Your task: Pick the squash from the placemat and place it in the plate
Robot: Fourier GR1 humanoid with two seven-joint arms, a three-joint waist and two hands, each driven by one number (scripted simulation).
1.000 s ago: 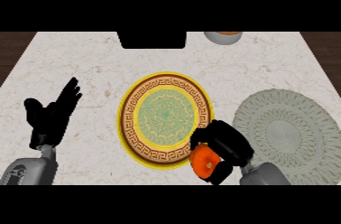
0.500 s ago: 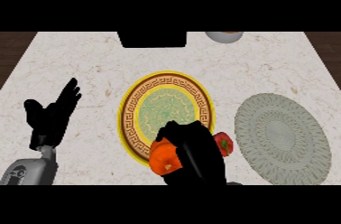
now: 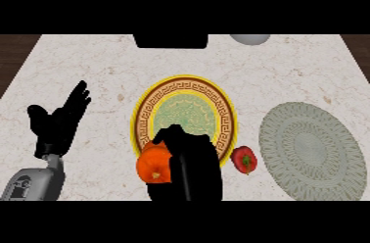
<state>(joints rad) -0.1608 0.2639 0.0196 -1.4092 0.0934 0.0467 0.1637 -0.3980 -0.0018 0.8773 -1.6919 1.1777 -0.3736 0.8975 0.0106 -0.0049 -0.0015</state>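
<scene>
My right hand (image 3: 189, 161) is curled round an orange squash (image 3: 153, 164) at the near rim of the plate. The plate (image 3: 184, 115) is round, with a yellow rim, a brown patterned band and a pale green centre, and sits mid-counter. The squash overlaps the plate's lower left edge; I cannot tell whether it touches it. The grey-green round placemat (image 3: 313, 149) lies to the right with nothing on it. My left hand (image 3: 59, 122) rests open at the left, fingers up.
A small red vegetable (image 3: 245, 159) lies on the counter between the plate and the placemat. A black box (image 3: 171, 40) and a grey bowl (image 3: 250, 38) stand at the counter's far edge. Dark floor shows past both side edges.
My right hand has carried the squash leftwards from beside the placemat to the plate's near edge. The red vegetable now shows where the hand was. The left hand has stayed still.
</scene>
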